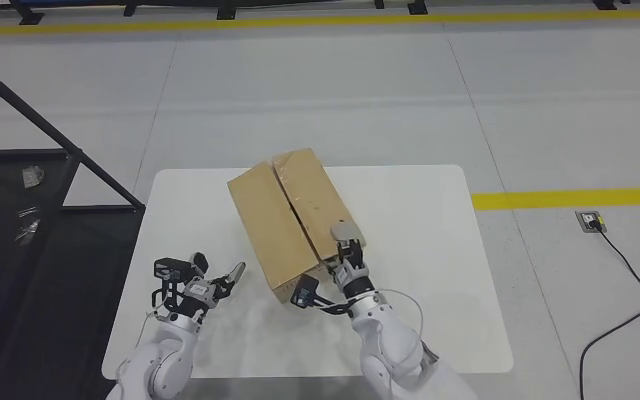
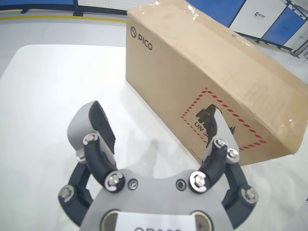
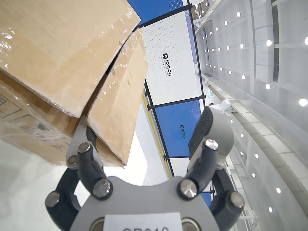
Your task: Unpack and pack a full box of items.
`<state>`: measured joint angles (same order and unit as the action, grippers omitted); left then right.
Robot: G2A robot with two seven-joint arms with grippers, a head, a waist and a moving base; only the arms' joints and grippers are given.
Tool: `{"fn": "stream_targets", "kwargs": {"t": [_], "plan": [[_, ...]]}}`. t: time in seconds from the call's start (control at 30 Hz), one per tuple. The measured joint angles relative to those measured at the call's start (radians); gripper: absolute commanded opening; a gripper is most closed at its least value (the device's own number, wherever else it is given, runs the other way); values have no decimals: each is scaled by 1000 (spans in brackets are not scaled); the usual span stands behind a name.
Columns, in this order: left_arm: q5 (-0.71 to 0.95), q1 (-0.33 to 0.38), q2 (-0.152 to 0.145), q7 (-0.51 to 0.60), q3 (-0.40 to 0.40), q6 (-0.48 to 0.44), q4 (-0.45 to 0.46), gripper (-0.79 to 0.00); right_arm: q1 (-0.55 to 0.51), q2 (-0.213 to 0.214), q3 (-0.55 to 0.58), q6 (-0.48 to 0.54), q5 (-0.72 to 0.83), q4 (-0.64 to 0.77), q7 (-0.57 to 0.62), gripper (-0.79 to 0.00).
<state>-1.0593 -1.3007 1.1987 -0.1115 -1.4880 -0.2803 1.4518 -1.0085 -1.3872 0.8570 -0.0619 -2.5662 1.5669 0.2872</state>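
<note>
Right pincer (image 3: 144, 133) spread, I see one finger behind a flap (image 3: 115, 111) of the box (image 3: 60, 37); left pincer (image 2: 154, 111) spread too, box just ahead.

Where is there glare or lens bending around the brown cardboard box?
Right wrist view: clear tape on the brown cardboard box glints, and ceiling lamps glare white. Left wrist view: the wide lens bows the edge of the white table; tape shines along the box top. Top view: even light.
</note>
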Motion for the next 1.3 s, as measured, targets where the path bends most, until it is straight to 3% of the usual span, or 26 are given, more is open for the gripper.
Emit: {"fn": "stream_targets", "kwargs": {"t": [0.17,0.23,0.5,0.8,1.3], "plan": [[10,-1,-2,0,-19,0,-7,0,13,-11,0,7,15,-24,-17,-763],[14,-1,-3,0,-26,0,-10,0,15,-14,1,9,19,-29,-22,-785],[31,1,-4,-2,-46,1,-22,0,8,-23,15,18,29,-34,-43,-785],[25,-2,-7,-7,-59,-13,-38,0,-24,-19,43,33,15,-10,-148,-785],[-108,-27,-20,-19,-45,-113,-50,0,-101,4,100,71,-41,39,-333,-785]]}}
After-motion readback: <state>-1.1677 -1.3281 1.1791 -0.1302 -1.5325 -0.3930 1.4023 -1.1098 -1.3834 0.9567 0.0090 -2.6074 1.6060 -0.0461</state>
